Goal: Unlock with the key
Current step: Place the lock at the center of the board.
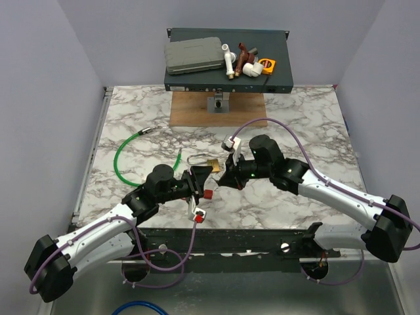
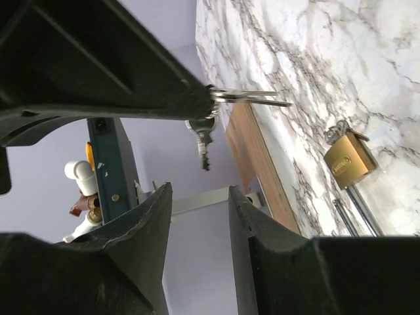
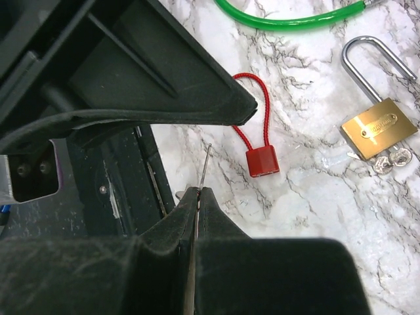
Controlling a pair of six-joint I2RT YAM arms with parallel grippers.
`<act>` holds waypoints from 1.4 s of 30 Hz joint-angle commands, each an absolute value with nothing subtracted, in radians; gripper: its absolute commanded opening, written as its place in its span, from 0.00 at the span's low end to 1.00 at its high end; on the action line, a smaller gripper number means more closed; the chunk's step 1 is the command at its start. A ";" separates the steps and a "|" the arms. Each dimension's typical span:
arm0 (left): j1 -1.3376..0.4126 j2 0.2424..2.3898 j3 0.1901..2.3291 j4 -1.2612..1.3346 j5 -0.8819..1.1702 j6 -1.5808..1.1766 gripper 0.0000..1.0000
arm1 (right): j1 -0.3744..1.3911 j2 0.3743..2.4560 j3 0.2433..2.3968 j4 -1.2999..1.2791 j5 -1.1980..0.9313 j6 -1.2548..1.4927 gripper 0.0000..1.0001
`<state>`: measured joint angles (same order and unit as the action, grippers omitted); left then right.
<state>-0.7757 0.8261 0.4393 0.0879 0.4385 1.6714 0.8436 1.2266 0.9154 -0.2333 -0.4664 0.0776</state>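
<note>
Marble-patterned tabletop [image 1: 295, 131] carries the brass padlock with a steel shackle [image 3: 378, 128], lying flat just beyond both grippers' tips. Right gripper [image 3: 197, 193] is clamped on a small silver key bunch [image 2: 249, 96], held off the surface. Facing it, left gripper [image 2: 197, 197] has its fingers apart.

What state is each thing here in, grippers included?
right gripper, shut on keys
left gripper, open, holding nothing
keys, pinched at the ring end, one dangling
padlock, shackle open, lying flat
red tag, loop closed, lying flat
green cable, loose, curved
</note>
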 commanded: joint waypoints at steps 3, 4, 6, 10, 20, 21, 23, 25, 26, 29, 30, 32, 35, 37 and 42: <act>-0.772 0.828 0.413 0.084 0.463 1.738 0.42 | 0.832 1.218 0.935 -0.211 -0.519 0.081 0.01; -0.773 0.832 0.413 0.091 0.464 1.740 0.42 | 0.830 1.219 0.935 -0.206 -0.524 0.081 0.01; -0.774 0.838 0.415 0.113 0.467 1.731 0.43 | 0.827 1.223 0.937 -0.194 -0.532 0.084 0.01; -0.785 0.842 0.420 0.136 0.476 1.718 0.42 | 0.819 1.240 0.943 -0.163 -0.556 0.089 0.01; -0.792 0.832 0.391 0.204 0.482 1.709 0.22 | 0.786 1.265 0.929 -0.095 -0.610 0.122 0.01; -0.792 0.830 0.389 0.204 0.485 1.709 0.22 | 0.778 1.264 0.925 -0.085 -0.617 0.130 0.01; -0.793 0.827 0.383 0.204 0.488 1.712 0.22 | 0.765 1.262 0.918 -0.061 -0.635 0.145 0.01; -0.793 0.826 0.377 0.203 0.486 1.713 0.22 | 0.757 1.260 0.910 -0.041 -0.649 0.159 0.01; -0.792 0.826 0.376 0.203 0.485 1.711 0.22 | 0.755 1.262 0.907 -0.036 -0.654 0.164 0.01; -0.792 0.829 0.380 0.217 0.482 1.702 0.22 | 0.751 1.271 0.909 -0.032 -0.664 0.166 0.01; -0.793 0.830 0.382 0.220 0.480 1.700 0.22 | 0.750 1.274 0.909 -0.032 -0.667 0.167 0.01; -0.793 0.833 0.383 0.228 0.479 1.699 0.22 | 0.749 1.280 0.910 -0.029 -0.672 0.169 0.01; -0.793 0.830 0.380 0.240 0.479 1.695 0.15 | 0.747 1.288 0.911 -0.026 -0.677 0.169 0.01; -0.793 0.828 0.379 0.242 0.480 1.689 0.05 | 0.747 1.295 0.914 -0.023 -0.685 0.173 0.01; -0.793 0.824 0.396 0.235 0.462 1.654 0.00 | 0.746 1.303 0.915 -0.022 -0.697 0.172 0.01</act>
<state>-0.7876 0.8360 0.3878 0.2302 0.4454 1.6897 0.7502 1.2934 0.9150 -0.0570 -0.6613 0.1650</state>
